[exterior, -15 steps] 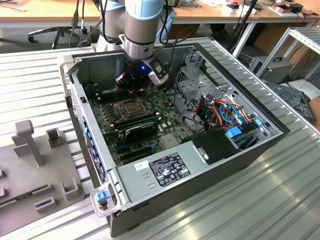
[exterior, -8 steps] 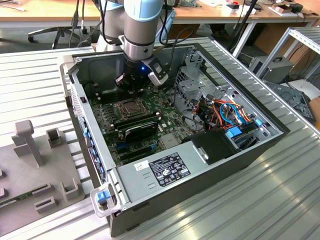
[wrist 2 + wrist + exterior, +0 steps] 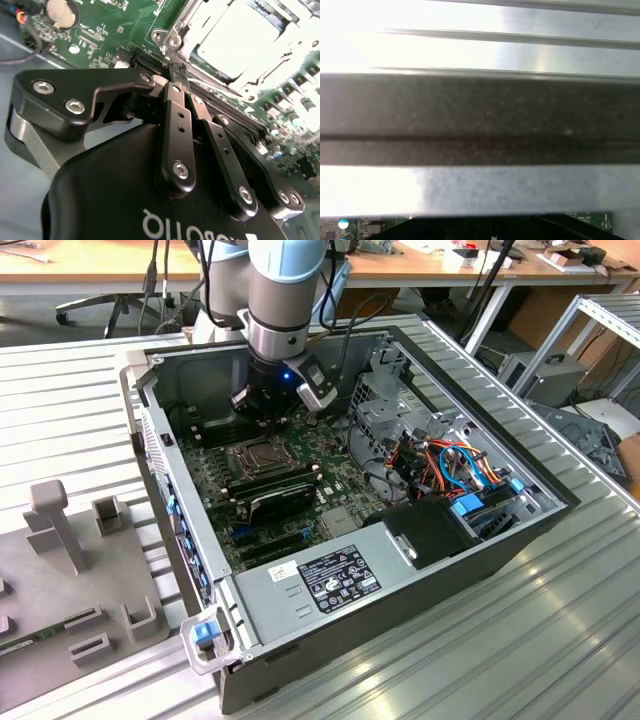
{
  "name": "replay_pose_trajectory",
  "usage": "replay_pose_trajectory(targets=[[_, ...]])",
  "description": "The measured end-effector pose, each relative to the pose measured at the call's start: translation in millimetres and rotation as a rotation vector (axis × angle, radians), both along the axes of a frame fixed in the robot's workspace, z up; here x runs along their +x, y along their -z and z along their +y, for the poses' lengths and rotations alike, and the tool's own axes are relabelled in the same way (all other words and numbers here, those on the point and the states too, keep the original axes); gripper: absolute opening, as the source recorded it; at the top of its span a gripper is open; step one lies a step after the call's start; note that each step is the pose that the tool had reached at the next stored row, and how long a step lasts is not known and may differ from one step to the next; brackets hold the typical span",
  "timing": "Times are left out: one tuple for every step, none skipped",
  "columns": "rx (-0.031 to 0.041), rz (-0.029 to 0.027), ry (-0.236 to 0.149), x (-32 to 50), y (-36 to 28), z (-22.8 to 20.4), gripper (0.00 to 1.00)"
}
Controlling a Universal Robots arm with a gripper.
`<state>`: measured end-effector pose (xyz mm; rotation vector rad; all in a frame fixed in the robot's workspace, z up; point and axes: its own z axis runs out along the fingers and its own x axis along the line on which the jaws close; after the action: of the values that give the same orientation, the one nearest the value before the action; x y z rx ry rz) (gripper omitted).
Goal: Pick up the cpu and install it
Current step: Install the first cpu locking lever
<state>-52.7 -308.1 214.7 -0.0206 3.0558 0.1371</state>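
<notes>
Gripper (image 3: 176, 70) hung low over the green motherboard (image 3: 100, 30) with its fingers pinched together. It was just beside the silver socket (image 3: 172, 37), and the cpu (image 3: 237, 37) sat flat inside that frame.

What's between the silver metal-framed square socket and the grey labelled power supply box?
In the exterior view, long black memory sticks lie side by side on the green motherboard between the socket and the power supply box.
</notes>
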Motion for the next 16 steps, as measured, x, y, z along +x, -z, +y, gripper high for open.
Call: replay_pose_trajectory(targets=[[0.0006, 0.0002, 0.000, 0.0, -5.1, 0.0, 0.11], [0.0013, 0.0002, 0.000, 0.0, -7.5, 0.0, 0.11], [0.0020, 0.0001, 0.000, 0.0, -8.8, 0.0, 0.11], [0.0022, 0.0001, 0.000, 0.0, -9.4, 0.0, 0.11], [0.0023, 0.0000, 0.000, 0.0, -9.4, 0.0, 0.11], [0.0024, 0.0000, 0.000, 0.0, -9.4, 0.0, 0.11], [0.0023, 0.0000, 0.000, 0.0, -9.4, 0.0, 0.11], [0.0023, 0.0000, 0.000, 0.0, -9.5, 0.0, 0.11], [0.0021, 0.0002, 0.000, 0.0, -9.5, 0.0, 0.11], [0.0021, 0.0001, 0.000, -0.1, -9.5, 0.0, 0.11], [0.0022, 0.0001, 0.000, -0.7, -9.6, 0.0, 0.11], [0.0019, -0.0004, 0.000, -2.6, -9.7, -0.1, 0.11], [0.0023, -0.0017, 0.000, -5.1, -9.7, -0.1, 0.11], [0.0032, -0.0056, 0.000, -10.4, -9.9, 0.0, 0.11], [0.0040, -0.0077, 0.000, -13.2, -10.0, 0.0, 0.11], [0.0051, -0.0105, 0.000, -16.6, -10.1, 0.0, 0.11]])
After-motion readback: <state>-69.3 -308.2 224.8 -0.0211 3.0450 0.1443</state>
